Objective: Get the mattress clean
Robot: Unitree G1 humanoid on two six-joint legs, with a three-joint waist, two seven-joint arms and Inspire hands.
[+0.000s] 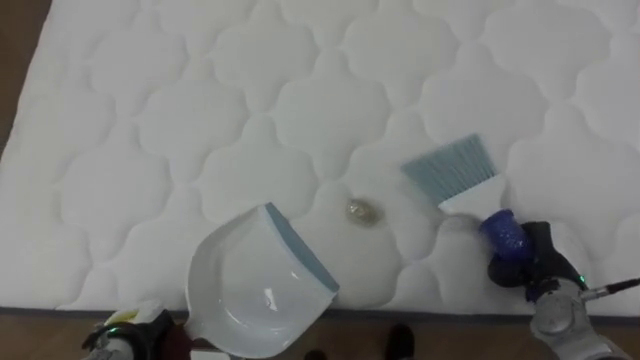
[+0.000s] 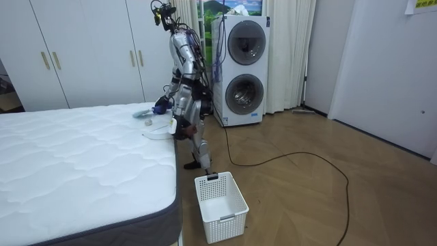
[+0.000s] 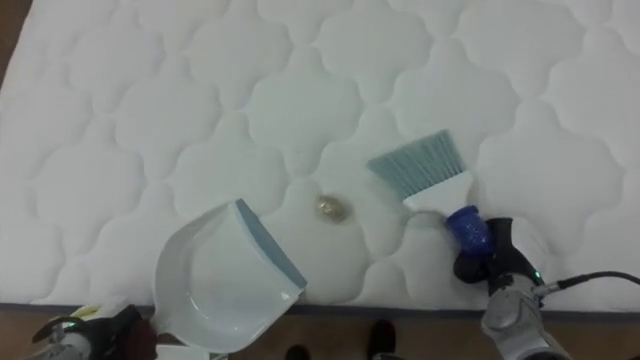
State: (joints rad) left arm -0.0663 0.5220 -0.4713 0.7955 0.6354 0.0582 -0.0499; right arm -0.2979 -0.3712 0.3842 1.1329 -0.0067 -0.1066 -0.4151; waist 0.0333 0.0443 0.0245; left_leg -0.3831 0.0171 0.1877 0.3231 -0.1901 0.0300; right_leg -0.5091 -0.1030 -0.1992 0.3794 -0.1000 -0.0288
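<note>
In the left eye view, the white quilted mattress (image 1: 150,120) carries one small crumpled scrap (image 1: 362,211) near its front edge. The dustpan (image 1: 250,290) lies to the scrap's left with its blue lip turned toward it, placed, I'd say, to catch whatever is swept across. On the scrap's other side, the brush (image 1: 455,172) rests its pale blue bristles on the quilt, near the scrap but not touching it. The right hand (image 1: 530,262) is curled round the brush's blue handle. The left hand (image 1: 130,332) sits at the bottom corner behind the pan; I cannot tell whether its fingers grip it.

In the room view, the robot stands at the bed's side, leaning over it. The washing machines (image 2: 244,68) are behind it, and a white basket (image 2: 220,203) waits on the floor by its feet, probably for the sweepings.

The right eye view gives the same row: pan, scrap, brush, with the scrap clear of both.
</note>
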